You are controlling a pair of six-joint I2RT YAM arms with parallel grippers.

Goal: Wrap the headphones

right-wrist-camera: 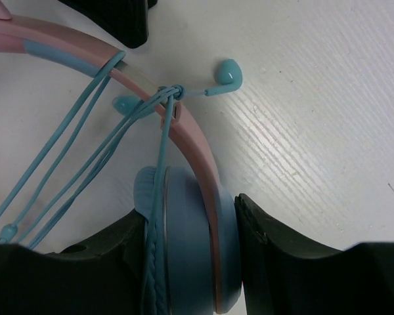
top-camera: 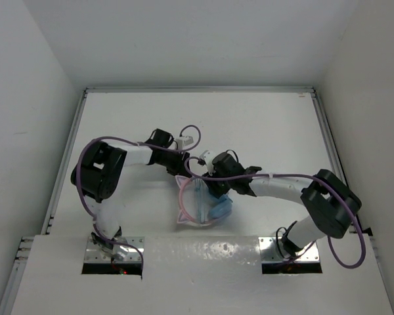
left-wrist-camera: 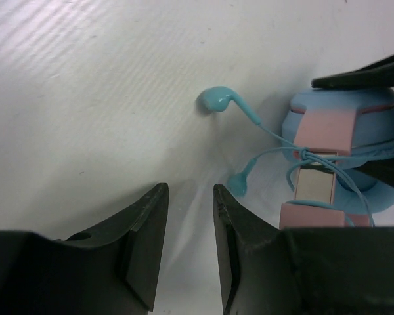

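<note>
1 pr pink cat-ear-band plastic headphones (top-camera: 198, 202), thin teal cable (right-wrist-camera: 172, 92) knotted on band, 2 teal bud ends (left-wrist-camera: 213, 100). R claw (right-wrist-camera: 190, 226): clamped on 1 light-blue round cup (right-wrist-camera: 184, 256). L claw (left-wrist-camera: 188, 197): barely open, empty.

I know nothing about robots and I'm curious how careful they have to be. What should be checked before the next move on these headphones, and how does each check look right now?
1. Right end effector holding the headphones: ok, it is clamped on both sides of a blue ear cup.
2. Left end effector free to work: ok, it is open with nothing in its gap.
3. Cable anchored: ok, there is a knot around the pink headband.
4. Loose ends tucked in: not ok, two earbuds lie on the table past the knot.
5. Rest of the cable wound: cannot tell, the strands run out of view.
</note>
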